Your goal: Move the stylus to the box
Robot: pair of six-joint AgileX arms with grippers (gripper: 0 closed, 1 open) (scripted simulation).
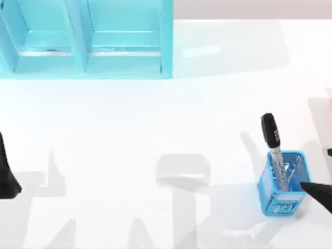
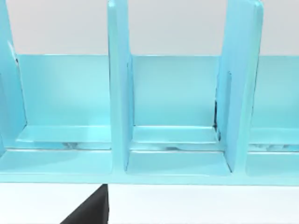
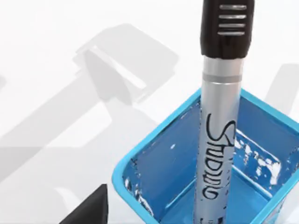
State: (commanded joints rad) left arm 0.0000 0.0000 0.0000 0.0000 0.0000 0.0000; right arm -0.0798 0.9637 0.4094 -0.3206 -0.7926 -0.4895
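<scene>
Right gripper (image 1: 317,193) at the right edge of the table (image 1: 155,129), near side, just beside the blue cup (image 1: 281,182); whether it touches the cup can't be told, and finger state can't be told. The stylus (image 1: 275,150) stands in that cup, barrel down, black cap up and well above the rim, leaning toward the far side. In the right wrist view the stylus (image 3: 223,107) rises close ahead, silver barrel with dark print, not gripped, the cup (image 3: 159,172) around its lower part. Left gripper (image 1: 6,174) parked at the table's left edge, well apart from cup and stylus; fingers can't be told. Far left: the light-blue box (image 1: 85,41), upright dividers forming compartments; the left wrist view faces its compartments (image 2: 173,116).
</scene>
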